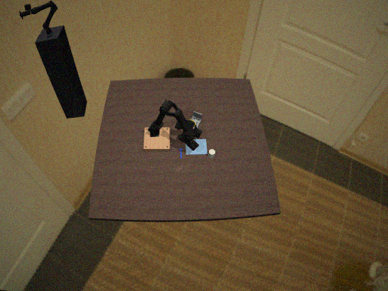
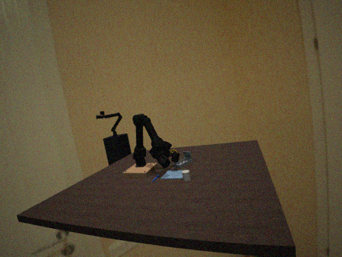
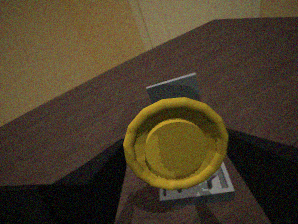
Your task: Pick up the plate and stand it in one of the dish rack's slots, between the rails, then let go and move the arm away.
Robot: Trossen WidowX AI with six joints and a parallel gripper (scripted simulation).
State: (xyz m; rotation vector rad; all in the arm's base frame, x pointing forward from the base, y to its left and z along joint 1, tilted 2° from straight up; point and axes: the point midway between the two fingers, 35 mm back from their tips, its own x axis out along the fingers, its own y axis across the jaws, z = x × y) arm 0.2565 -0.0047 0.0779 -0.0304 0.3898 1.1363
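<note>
The gripper (image 2: 173, 155) is clamped on the yellow plate (image 3: 175, 144), so the plate's up off the table (image 1: 227, 184), hanging at the end of the arm (image 2: 147, 131). From the wrist camera the plate fills the middle of the shot, tipped up so its hollow face looks back at the lens, and it sits right in front of the dish rack (image 3: 172, 90). The rack's grey back wall pokes out past the plate at about 12 o'clock and its base with the rails shows at about 5 o'clock. Can't tell from this angle whether the plate's rim is between the rails or just over them.

From the top camera, the rack (image 1: 196, 118) is at roughly 2 o'clock from the arm's tan base plate (image 1: 156, 138). A light blue mat (image 1: 197, 147) lies at about 6 o'clock from the rack, a small white cup (image 1: 212, 153) is just beside the mat at 3 o'clock, and a little blue tool (image 1: 180, 153) sits at the mat's 9 o'clock.
</note>
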